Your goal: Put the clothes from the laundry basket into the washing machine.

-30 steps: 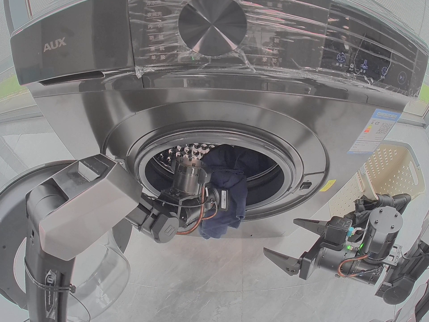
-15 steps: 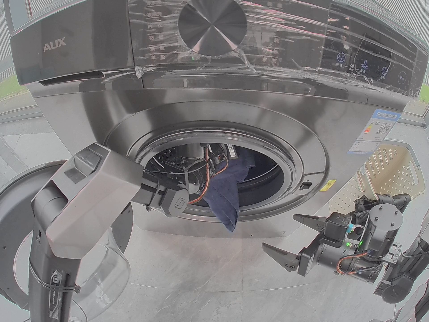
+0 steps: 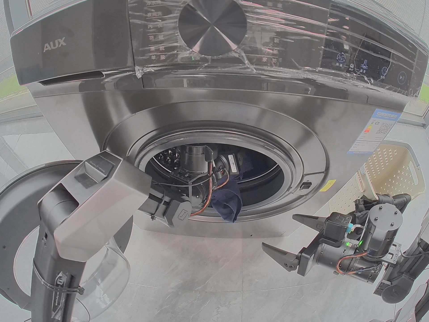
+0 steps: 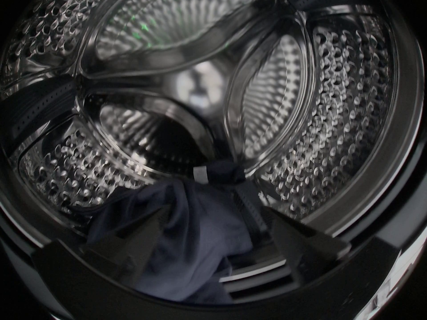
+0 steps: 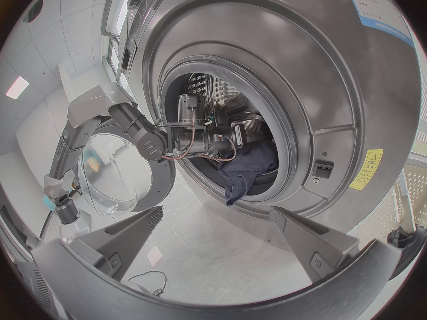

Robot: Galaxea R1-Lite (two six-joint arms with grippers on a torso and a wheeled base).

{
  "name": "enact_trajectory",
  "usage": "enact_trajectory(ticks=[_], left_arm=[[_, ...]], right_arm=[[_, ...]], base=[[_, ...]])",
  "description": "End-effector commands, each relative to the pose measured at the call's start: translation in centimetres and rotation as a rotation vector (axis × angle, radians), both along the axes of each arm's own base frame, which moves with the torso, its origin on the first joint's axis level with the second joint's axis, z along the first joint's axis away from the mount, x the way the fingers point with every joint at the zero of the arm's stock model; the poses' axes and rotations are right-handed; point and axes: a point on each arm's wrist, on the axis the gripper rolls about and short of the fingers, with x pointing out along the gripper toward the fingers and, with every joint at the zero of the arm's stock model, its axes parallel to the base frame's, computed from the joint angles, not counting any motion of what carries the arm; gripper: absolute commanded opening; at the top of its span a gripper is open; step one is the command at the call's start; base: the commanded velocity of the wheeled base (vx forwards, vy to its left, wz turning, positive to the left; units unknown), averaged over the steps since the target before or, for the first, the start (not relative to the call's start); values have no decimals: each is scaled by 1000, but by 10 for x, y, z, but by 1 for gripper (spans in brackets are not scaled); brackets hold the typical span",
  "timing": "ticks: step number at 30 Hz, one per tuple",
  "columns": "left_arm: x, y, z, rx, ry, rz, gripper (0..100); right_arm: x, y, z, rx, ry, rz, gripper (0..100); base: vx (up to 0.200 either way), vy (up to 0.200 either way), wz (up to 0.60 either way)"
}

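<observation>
Navy garment (image 3: pixel 227 202), likely soft, light and floppy, sags over the door rim (image 3: pixel 263 209) of the washing machine (image 3: pixel 277 112) by the left gripper (image 4: pixel 215 210), which is spread wide; best pinched at a bunched fold.

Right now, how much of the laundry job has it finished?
Done: the navy garment lies mostly inside the drum. In hand: the left gripper is open over it, but a corner hangs over the door rim. Left: dark clothing sits in the laundry basket; the right gripper hangs open, empty.
</observation>
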Motion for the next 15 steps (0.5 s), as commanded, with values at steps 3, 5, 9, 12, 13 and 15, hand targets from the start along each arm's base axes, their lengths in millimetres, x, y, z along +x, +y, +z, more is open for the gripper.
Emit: enact_trajectory(ticks=[3,5,9,12,13,15], left_arm=[[-32,17,4,131,155,-53,100],[-43,20,-10,208,215,-99,100],[-51,21,-32,288,254,-142,100],[-49,19,-51,319,284,-148,100],[-49,19,-51,319,284,-148,100],[-44,17,-64,327,287,-144,0]], right_arm=[[0,1,-2,-5,6,4,100],[0,1,-2,-6,7,5,100],[0,2,-2,-7,6,6,100],[0,2,-2,-6,7,7,100],[0,2,-2,-6,7,7,100],[0,2,-2,-6,7,6,100]], base=[[0,0,0],[0,0,0],[0,0,0],[0,0,0],[0,0,0],[0,0,0]])
